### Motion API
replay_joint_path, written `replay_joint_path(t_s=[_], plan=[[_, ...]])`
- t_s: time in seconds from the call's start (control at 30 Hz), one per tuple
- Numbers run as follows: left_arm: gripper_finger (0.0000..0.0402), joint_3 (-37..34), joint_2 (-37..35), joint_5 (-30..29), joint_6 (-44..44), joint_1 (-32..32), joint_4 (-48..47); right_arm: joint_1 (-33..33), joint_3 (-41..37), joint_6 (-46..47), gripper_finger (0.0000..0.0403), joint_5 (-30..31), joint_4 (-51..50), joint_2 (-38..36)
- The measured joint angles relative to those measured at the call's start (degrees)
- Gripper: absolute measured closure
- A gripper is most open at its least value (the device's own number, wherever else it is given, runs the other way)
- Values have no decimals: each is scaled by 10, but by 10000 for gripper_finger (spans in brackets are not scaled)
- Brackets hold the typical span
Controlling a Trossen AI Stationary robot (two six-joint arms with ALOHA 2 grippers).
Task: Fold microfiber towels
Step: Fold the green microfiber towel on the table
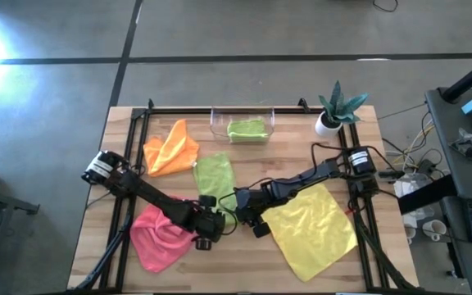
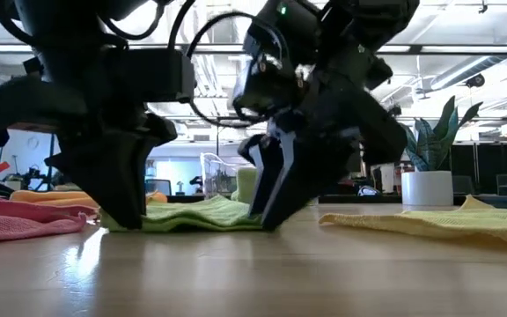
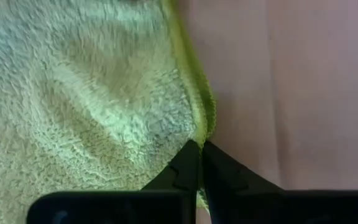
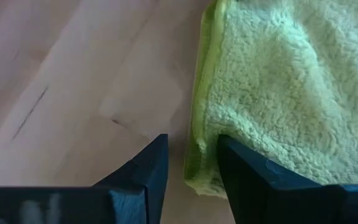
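A lime green towel lies flat on the table's middle. My left gripper is shut on its near left corner, down at the table; it also shows in the low view. My right gripper is open at the near right corner, one finger on each side of the hem. An orange towel, a pink towel and a yellow towel lie around it. A second lime green towel sits in the clear bin. My left gripper pinches the lime green towel's hemmed edge at its near left corner between its two shut fingertips, coming down at a slant. The cloth lies on the table. My right gripper has one finger down on the cloth beside the corner hem. Its other finger is over bare wood, and the hem lies in the gap.
The clear bin stands at the far middle and a potted plant at the far right. The pink towel lies close to my left arm, the yellow towel under my right arm. There is bare wood near the front edge.
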Motion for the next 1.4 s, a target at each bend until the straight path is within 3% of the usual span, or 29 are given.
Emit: replay_joint_path(t_s=[0.3,0.57,0.9,1.17,1.4], plan=[[401,3,-2,0,-1,0,7,6,2,18,284,60,-3,30],[401,5,-3,0,1,0,7,2,2,43,386,68,-1,29],[401,14,-49,17,1,1,1,11,-3,130,394,76,-79,-45],[402,63,-83,55,1,2,-46,41,5,220,394,71,-132,-108],[402,105,-86,73,-29,-3,-129,90,77,271,394,79,-204,-122]])
